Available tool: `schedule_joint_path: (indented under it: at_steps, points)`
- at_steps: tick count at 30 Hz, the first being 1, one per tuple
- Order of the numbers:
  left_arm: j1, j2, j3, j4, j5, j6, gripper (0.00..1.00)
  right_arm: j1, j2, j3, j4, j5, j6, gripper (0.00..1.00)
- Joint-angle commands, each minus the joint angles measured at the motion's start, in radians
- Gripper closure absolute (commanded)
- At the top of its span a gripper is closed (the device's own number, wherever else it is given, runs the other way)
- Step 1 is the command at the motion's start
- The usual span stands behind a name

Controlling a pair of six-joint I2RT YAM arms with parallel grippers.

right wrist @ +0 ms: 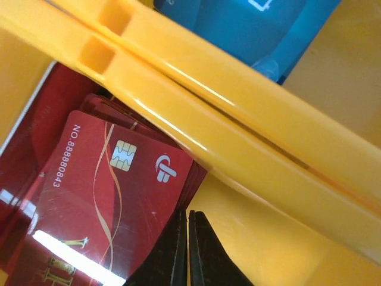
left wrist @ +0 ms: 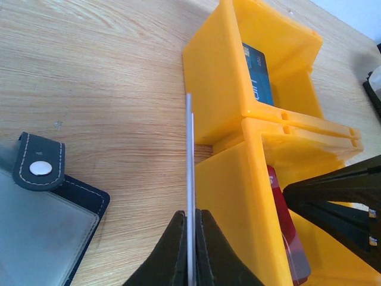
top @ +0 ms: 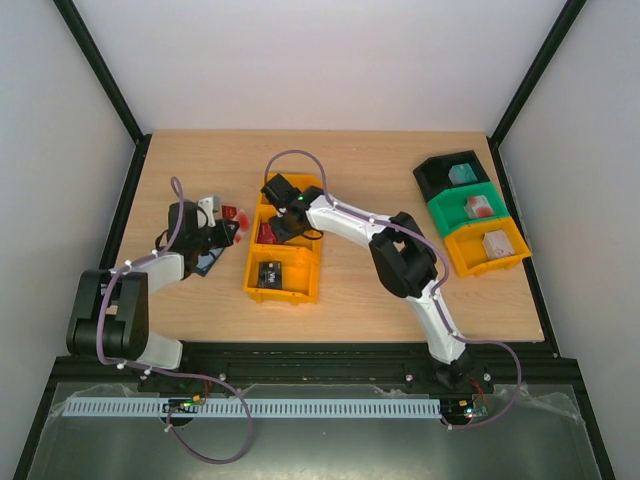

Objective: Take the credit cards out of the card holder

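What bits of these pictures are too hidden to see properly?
Thin plastic card, left wrist view: edge-on, so its face is hidden.
Dark navy folding card holder, same view: cut off by the frame edge.
Stacked red plastic cards, right wrist view: count unclear, yellow plastic bin's divider partly covers them.

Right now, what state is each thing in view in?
card holder: open, flat on the table.
left pincer: shut on a card, held edge-on.
red cards: piled in the yellow bin, middle compartment.
right pincer: shut, empty, above the red cards.
blue card: leaning in the bin's end compartment.
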Motion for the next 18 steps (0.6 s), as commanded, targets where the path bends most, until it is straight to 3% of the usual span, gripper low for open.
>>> schedule_joint_path:
  at_steps: [1, 12, 18]
  points:
    - [0.004, -0.035, 0.018, -0.011, 0.012, 0.03, 0.98, -0.018, -0.049, 0.026, -0.045, -0.036, 0.021, 0.96]
    - [0.004, -0.06, 0.012, -0.024, 0.012, 0.038, 0.98, -0.025, -0.123, -0.107, -0.065, 0.091, 0.052, 0.88]
    - [0.028, -0.102, 0.04, -0.024, 0.015, 0.063, 0.98, 0.018, -0.024, -0.09, -0.032, 0.051, 0.038, 0.89]
